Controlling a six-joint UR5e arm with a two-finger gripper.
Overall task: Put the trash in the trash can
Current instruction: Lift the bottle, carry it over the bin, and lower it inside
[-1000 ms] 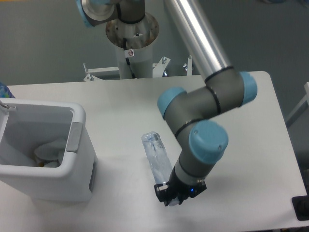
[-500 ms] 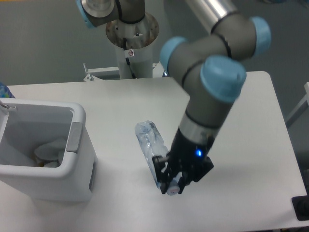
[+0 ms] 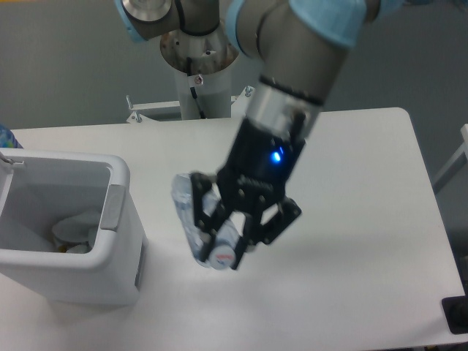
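Worktop (image 3: 351,219): white, smooth, rounded corners; far right corner visible, left end cut by frame edge. Bin (image 3: 69,278) stands on left part, near front edge: white, boxy, open top, grey tab (image 3: 112,207) on right wall. Pale items inside, too indistinct to name. Soft shadow on surface right of bin. Robot base column rises behind far edge.

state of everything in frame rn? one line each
gripper: shut on the bottle, raised above the table
bottle: crushed, held in the gripper, off the table, right of the bin
trash can: upright, open top, some items already at the bottom
table: white, bare near the gripper
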